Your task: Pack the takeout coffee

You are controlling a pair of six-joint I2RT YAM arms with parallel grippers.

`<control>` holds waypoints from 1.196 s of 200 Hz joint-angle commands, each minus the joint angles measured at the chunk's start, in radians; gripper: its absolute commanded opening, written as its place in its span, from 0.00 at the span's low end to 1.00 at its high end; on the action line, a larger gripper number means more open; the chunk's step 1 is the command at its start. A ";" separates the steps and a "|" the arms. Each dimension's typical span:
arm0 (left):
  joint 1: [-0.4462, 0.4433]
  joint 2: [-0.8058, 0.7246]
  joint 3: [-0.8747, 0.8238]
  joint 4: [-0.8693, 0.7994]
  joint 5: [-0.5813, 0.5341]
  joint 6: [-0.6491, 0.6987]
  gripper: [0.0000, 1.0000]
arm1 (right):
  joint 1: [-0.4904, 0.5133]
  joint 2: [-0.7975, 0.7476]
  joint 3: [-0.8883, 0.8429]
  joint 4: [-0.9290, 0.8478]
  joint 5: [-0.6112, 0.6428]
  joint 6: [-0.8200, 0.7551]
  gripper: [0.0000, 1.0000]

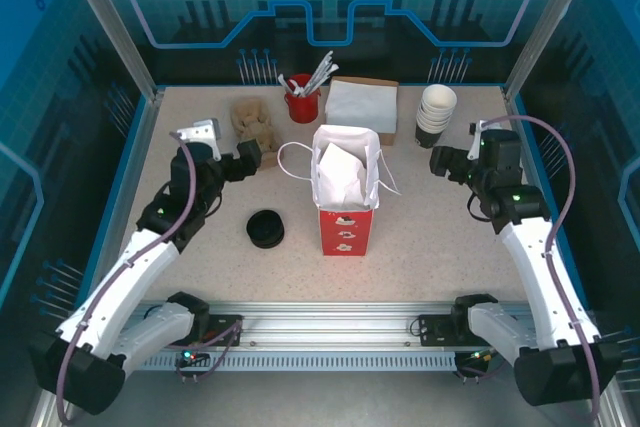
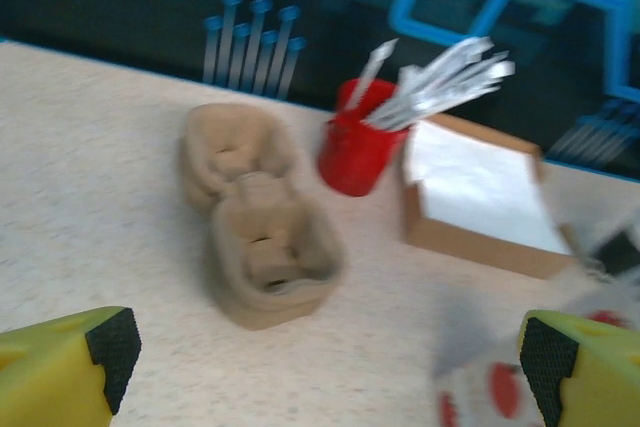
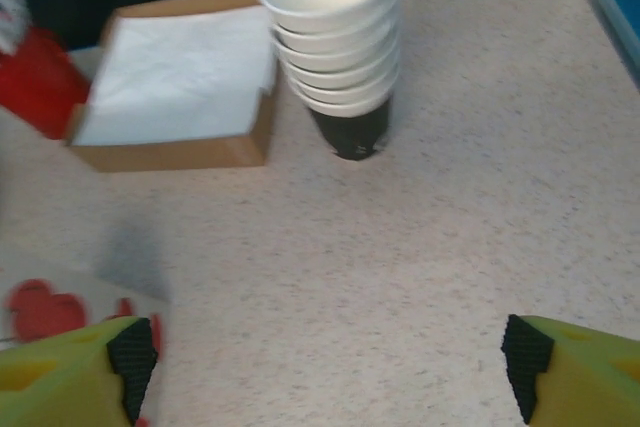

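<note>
1. Jaws of left gripper [image 2: 332,359] and right gripper [image 3: 328,357] both spread wide, nothing between them.
2. Whereabouts of the takeout coffee cannot be told (white paper [image 1: 338,175] crowds the mouth of the bag [image 1: 346,230]).
3. Bag upright on the table [image 1: 430,232] between the two grippers; black lid stack [image 1: 265,229] near its left side.

Table [image 1: 430,247]: speckled beige top, blue edging, evenly lit.
Back wall [image 1: 330,7], 12 o'clock: dark blue panel with cyan circuit-line and gear print.
Side walls [image 1: 45,147], 9 and 3 o'clock: matching print.
Aluminium rail [image 1: 330,332], 6 o'clock.
</note>
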 commanded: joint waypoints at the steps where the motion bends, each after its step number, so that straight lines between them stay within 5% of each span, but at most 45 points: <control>1: 0.033 -0.023 -0.117 0.205 -0.156 0.091 0.99 | -0.049 0.010 -0.079 0.187 0.011 -0.005 1.00; 71: 0.134 0.060 -0.398 0.535 -0.182 0.210 0.99 | -0.063 0.100 -0.408 0.687 0.101 -0.131 1.00; 134: 0.205 0.275 -0.453 0.720 -0.108 0.228 0.99 | -0.059 0.295 -0.519 1.077 -0.012 -0.198 1.00; 239: 0.226 0.483 -0.453 1.007 0.061 0.339 0.99 | -0.038 0.442 -0.589 1.317 -0.109 -0.268 1.00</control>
